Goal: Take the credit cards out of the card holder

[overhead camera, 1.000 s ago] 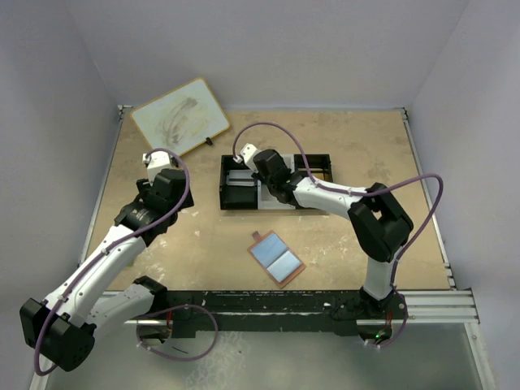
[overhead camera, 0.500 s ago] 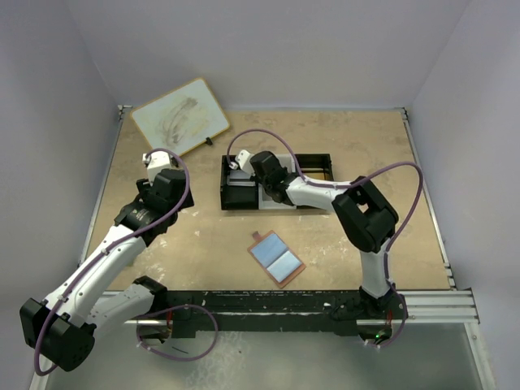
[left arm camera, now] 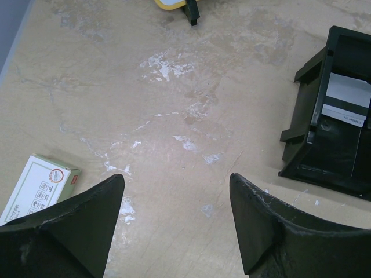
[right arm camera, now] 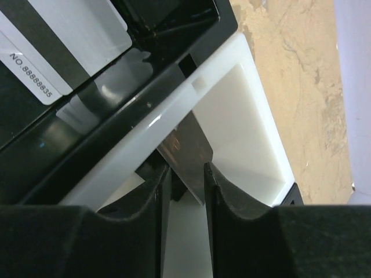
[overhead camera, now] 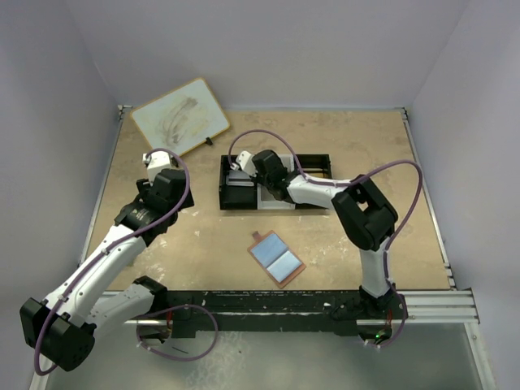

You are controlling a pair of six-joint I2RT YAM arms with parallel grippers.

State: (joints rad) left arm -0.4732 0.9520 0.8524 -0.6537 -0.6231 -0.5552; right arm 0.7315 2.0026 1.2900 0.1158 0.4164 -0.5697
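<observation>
Card holder (overhead camera: 276, 257) nearest the arms, tray (overhead camera: 236, 205) behind it — board (overhead camera: 180, 116) far-left.

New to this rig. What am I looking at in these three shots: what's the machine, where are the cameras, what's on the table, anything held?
Two robot arms are bolted at the table's near edge, each ending in a two-finger gripper. The wide shot comes from a fixed camera above and behind them. The other two come from a camera on each wrist. On the table: an open brown card holder, a black-white-black tray, a wood-rimmed board and a small carton. The left gripper is open, holding nothing. The right gripper is over the tray's white compartment, jaws slightly apart with a dark card between them; whether they grip it I can't tell. A striped card lies in the adjoining black compartment.
</observation>
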